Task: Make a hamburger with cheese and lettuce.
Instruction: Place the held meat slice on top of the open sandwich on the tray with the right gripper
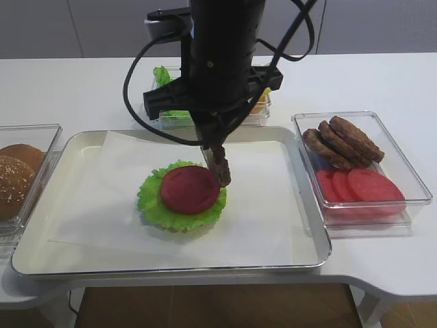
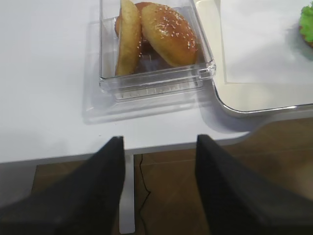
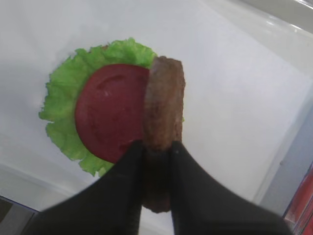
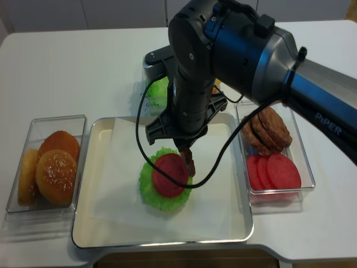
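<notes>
- My right gripper (image 3: 156,147) is clamped on a brown patty (image 3: 164,105), held on edge, hanging just over the right rim of the tomato slice (image 3: 110,110).
- My left gripper (image 2: 159,161) has its jaws standing apart with nothing between them, hanging past the table edge in front of the bun box (image 2: 156,78).
- The hamburger (image 1: 183,195) sits on the white paper in the tray (image 1: 311,232), a little left of centre. So far it is a lettuce (image 1: 151,198) leaf with one tomato slice lying flat on it.
- Done, as I judge it: the green base and the tomato. In hand: the patty, not yet laid down.
- Left to do: set the patty flat on the tomato, add cheese, and probably close with a bun. No cheese is on the stack. Something orange shows in the box behind my arm, but it is too hidden for me to say that it is cheese.
- Counts on the stack: one lettuce leaf, one tomato slice, no patty lying on it.
- Counts in the box on the right (image 1: 410,178): three loose patties (image 1: 341,140) leaning on each other, and three tomato slices that I can make out.
- Counts on the left: three buns (image 4: 56,167) in their box.
- More lettuce shows in the rear box; I cannot count the leaves.
</notes>
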